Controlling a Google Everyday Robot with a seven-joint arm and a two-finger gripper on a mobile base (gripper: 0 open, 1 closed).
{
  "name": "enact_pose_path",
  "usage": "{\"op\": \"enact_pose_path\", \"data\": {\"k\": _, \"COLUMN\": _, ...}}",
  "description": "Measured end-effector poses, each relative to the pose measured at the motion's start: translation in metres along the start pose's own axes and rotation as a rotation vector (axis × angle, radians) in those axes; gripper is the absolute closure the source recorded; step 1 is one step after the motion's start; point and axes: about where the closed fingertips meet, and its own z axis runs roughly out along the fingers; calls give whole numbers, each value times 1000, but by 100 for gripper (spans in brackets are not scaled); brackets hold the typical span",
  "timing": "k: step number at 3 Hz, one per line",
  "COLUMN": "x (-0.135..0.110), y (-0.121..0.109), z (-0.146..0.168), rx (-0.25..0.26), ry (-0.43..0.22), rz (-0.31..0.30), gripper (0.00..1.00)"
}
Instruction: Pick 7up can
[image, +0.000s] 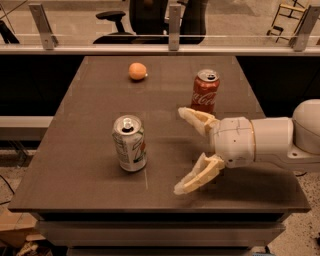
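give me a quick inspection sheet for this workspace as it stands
surface: dark table, level, no spills seen
job's things: 7up can, upright, left of centre, not held
clutter: Coke can, upright, back right; orange, at the back
grippers: claw, open wide, right of the 7up can and apart from it, pointing at it; Coke can just behind its far finger
cables: black, on the floor beside the table
surroundings: rail along the table's far edge; office chair beyond it
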Motion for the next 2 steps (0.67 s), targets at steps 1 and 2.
{"op": "enact_pose_path", "data": {"k": 1, "x": 0, "y": 0, "z": 2, "rx": -6, "ry": -4, "rz": 1, "gripper": 0}}
{"op": "enact_pose_path", "data": {"k": 2, "x": -7, "y": 5, "z": 13, "rx": -36, "ry": -17, "rz": -15, "gripper": 0}}
